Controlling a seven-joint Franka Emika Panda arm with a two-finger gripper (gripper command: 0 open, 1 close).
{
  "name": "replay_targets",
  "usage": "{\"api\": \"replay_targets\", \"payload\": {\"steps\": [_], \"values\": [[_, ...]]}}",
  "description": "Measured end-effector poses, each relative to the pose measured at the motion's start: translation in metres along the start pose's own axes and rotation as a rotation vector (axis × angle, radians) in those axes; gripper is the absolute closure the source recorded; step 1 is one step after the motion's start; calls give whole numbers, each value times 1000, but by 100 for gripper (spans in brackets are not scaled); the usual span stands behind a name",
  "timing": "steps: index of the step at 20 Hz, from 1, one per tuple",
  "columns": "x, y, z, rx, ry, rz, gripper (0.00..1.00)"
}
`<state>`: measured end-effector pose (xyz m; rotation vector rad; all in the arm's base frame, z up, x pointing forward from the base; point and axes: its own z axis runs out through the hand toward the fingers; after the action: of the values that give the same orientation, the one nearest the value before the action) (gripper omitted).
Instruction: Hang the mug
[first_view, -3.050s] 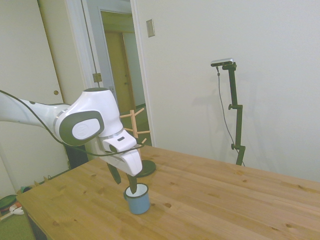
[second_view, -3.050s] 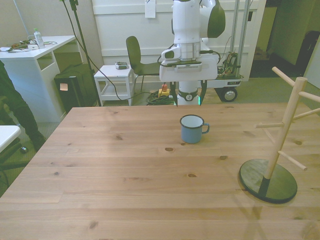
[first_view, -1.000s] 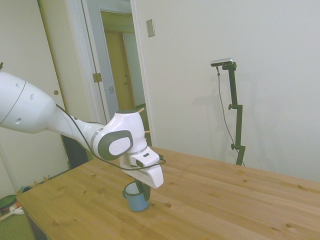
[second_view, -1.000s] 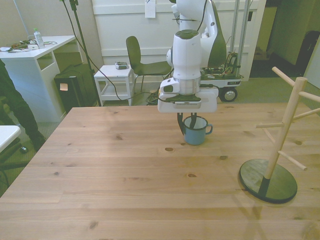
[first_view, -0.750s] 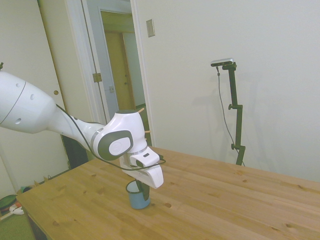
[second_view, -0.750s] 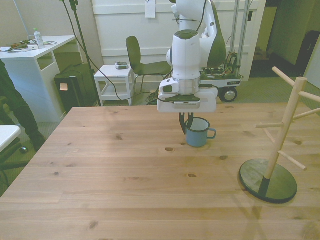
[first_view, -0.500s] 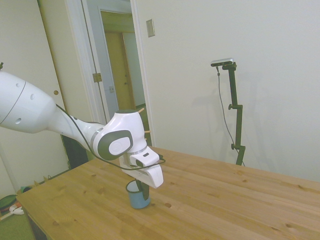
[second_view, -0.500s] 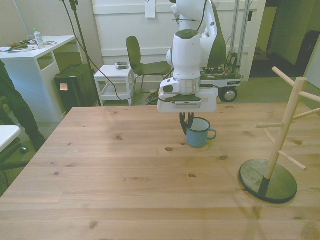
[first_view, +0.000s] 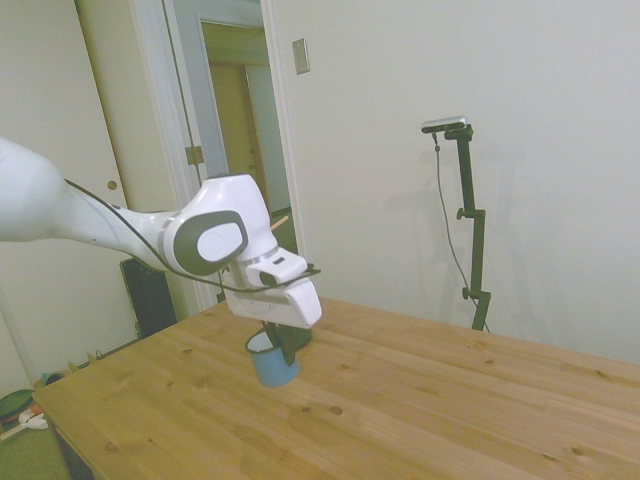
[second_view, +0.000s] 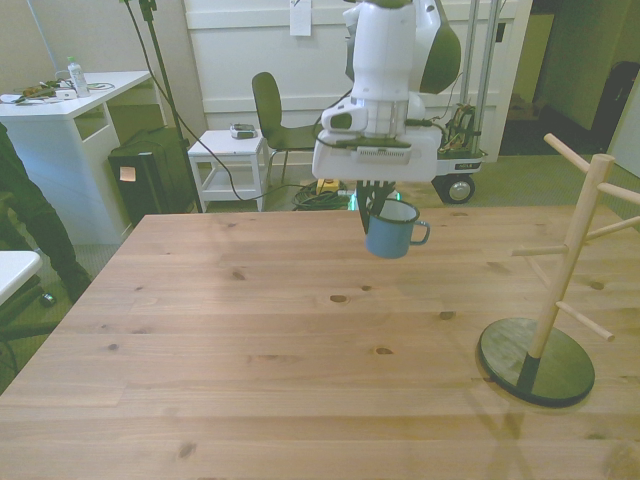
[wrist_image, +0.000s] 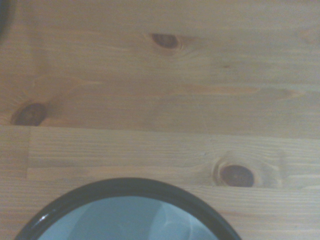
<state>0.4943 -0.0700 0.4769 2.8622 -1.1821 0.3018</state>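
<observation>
We see the gripper (second_view: 376, 213) pinching the mug (second_view: 391, 231) by its rim, one finger inside and one outside, holding it clear above the table (second_view: 250, 350). The mug hangs upright, handle toward the wooden rack (second_view: 560, 300), which stands well apart on the table.

Side view stands off one table (first_view: 420, 400) corner, looking across it toward wall and doorway. Front view faces the arm from across the table (second_view: 250, 380), slightly raised. Both share the mug (first_view: 270, 362) (second_view: 388, 232). Wrist view looks straight down, close on the mug rim (wrist_image: 125, 187).
</observation>
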Motion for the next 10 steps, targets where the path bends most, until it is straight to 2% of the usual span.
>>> {"api": "replay_targets", "payload": {"steps": [10], "values": [[4, -22, -104, 40, 72, -46, 100]]}}
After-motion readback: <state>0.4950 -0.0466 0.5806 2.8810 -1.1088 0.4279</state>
